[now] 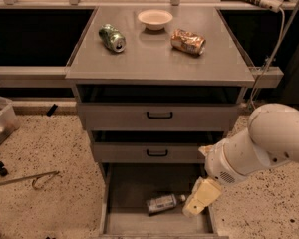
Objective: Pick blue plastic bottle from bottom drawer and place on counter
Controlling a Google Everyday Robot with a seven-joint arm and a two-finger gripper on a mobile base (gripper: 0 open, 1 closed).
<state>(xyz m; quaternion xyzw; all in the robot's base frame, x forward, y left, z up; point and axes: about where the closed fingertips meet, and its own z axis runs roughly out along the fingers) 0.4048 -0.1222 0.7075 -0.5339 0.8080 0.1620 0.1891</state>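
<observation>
My pincer (201,199) at the bottom drawer (132,185)
It hangs low over the open drawer's right side, just beside the cap end of the blue plastic bottle (162,203) lying on the drawer floor; it is wide open.

No text, brand, number or sign can be read anywhere. The small clear plastic bottle with a pale bluish-white label (163,203), lying on its side on the floor of the deep grey metal bottom drawer (134,183), carries print that is too blurred to make out. On the flat grey counter (154,59), the green soda can (112,37) and the orange-brown soda can (188,41) show patterned surfaces with no legible lettering. The cream-coloured two-finger gripper (193,209), low over the drawer's right side just beside the bottle's cap end, shows no readable marking.
</observation>
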